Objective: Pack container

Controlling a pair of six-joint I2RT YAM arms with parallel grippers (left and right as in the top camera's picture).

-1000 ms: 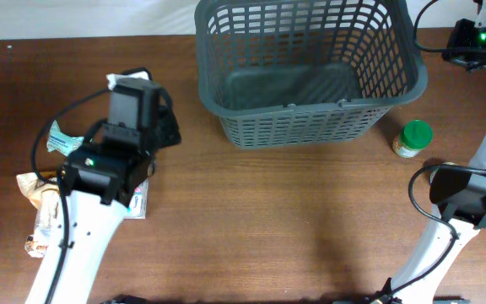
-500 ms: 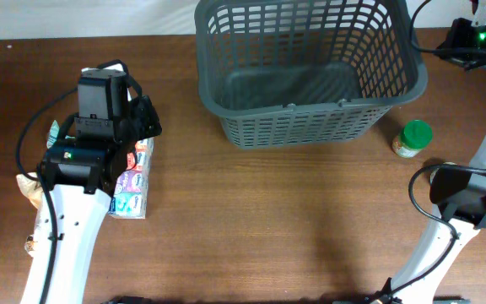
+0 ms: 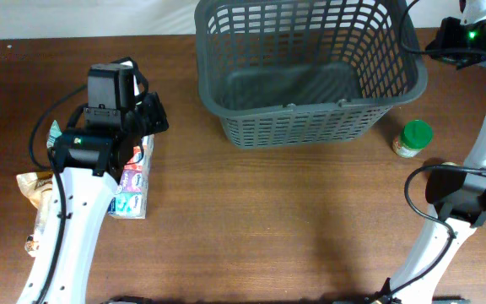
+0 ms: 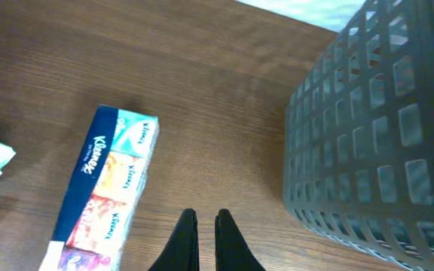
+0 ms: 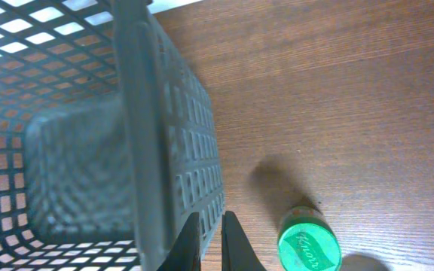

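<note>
Brown wood-grain tabletop fills every view. At its far middle edge stands the container [image 3: 306, 72] — a large dark grey plastic basket with lattice-slotted sides, a thick rim and a solid floor, with nothing in it.

What has just changed is on the left. The left arm has swung off the tissue pack [image 3: 133, 177], a long plastic-wrapped Kleenex multipack. A second ago the pack lay almost wholly under the wrist; now most of its length shows on the table. Half a second ago the wrist sat further left, and it has since come back a little toward the basket. The left gripper [image 4: 202, 226] hangs above bare wood between the tissue pack and the basket's near wall, its fingers pressed nearly together with nothing between them. I judge that no pick has been made — the pack lies where it did, and packing has not begun.

The right gripper [image 5: 206, 226] is likewise closed and empty. It is poised just outside the basket's right-hand wall, near the small jar with a green screw lid [image 5: 309, 245]. Its wrist has edged slightly inward along the far edge since the earlier frame. The jar, the crumpled teal packet [image 3: 57, 135], the tan snack wrapper [image 3: 34, 186] and the basket itself have not moved.
</note>
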